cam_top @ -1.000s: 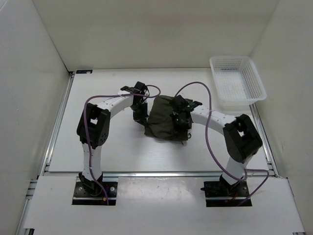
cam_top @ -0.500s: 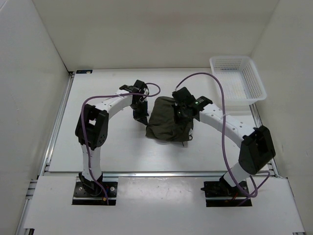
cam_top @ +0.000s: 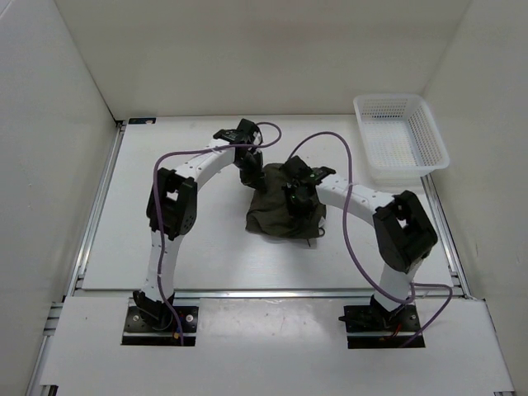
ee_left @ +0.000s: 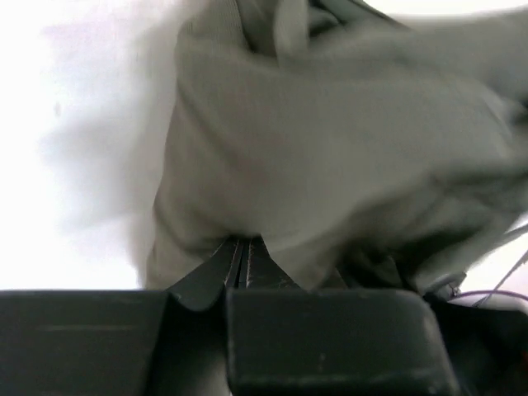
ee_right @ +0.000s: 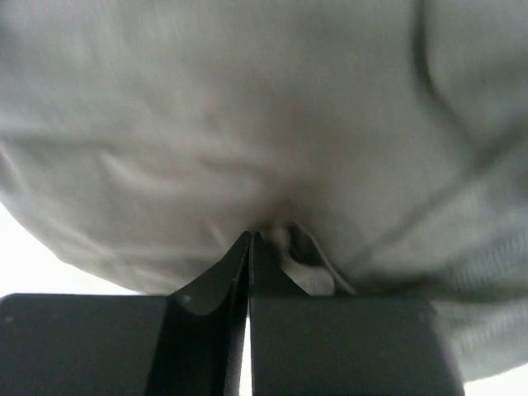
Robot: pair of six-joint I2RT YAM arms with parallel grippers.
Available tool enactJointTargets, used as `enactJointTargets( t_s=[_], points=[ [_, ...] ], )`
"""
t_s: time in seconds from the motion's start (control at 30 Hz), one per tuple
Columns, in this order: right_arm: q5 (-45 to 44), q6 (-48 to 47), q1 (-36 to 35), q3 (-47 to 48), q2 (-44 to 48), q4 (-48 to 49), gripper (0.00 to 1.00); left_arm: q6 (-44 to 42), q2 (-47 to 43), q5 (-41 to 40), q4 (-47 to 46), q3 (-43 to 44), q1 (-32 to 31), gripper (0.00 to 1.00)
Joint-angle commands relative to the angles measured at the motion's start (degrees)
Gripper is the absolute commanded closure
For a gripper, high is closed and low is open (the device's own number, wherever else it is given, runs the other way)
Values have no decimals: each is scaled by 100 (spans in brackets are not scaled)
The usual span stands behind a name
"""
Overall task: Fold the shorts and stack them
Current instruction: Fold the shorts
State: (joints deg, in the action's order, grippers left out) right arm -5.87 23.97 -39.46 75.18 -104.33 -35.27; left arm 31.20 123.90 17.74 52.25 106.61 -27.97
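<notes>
The shorts lie bunched in a dark olive heap at the middle of the table. My left gripper is at the heap's back left corner. In the left wrist view its jaws are shut, with the shorts lying beneath the tips of the left gripper. My right gripper sits over the heap's right half. In the right wrist view the right gripper is shut, and the shorts pucker into its tips. A pale drawstring loop shows beside the right finger.
A white mesh basket stands at the back right corner. White walls close off the left, back and right sides. The table's metal rail runs along the left edge. Purple cables loop above both arms.
My left gripper has moved back and to the right. The right arm swung out and came back in, and the heap has kept nearly the same shape.
</notes>
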Motion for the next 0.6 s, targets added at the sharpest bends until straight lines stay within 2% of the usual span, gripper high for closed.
enactJointTargets(
  t_s=[0.0, 0.2, 0.33, 0.43, 0.57],
  points=[
    [-81, -41, -9, -459, 745, -59, 100, 62, 345, 204, 66, 404, -42, 90],
    [-204, 125, -9, -1468, 1555, -226, 100, 114, 758, 204, 180, 835, -42, 90],
    [-327, 239, -9, -1778, 1740, -331, 100, 114, 759, 151, 180, 888, -42, 90],
    [-432, 240, -9, -1560, 1960, -559, 100, 114, 514, 151, 242, 836, -42, 90],
    [-433, 240, -9, -1059, 2295, -692, 100, 114, -250, -103, 295, 563, -42, 90]
  ],
)
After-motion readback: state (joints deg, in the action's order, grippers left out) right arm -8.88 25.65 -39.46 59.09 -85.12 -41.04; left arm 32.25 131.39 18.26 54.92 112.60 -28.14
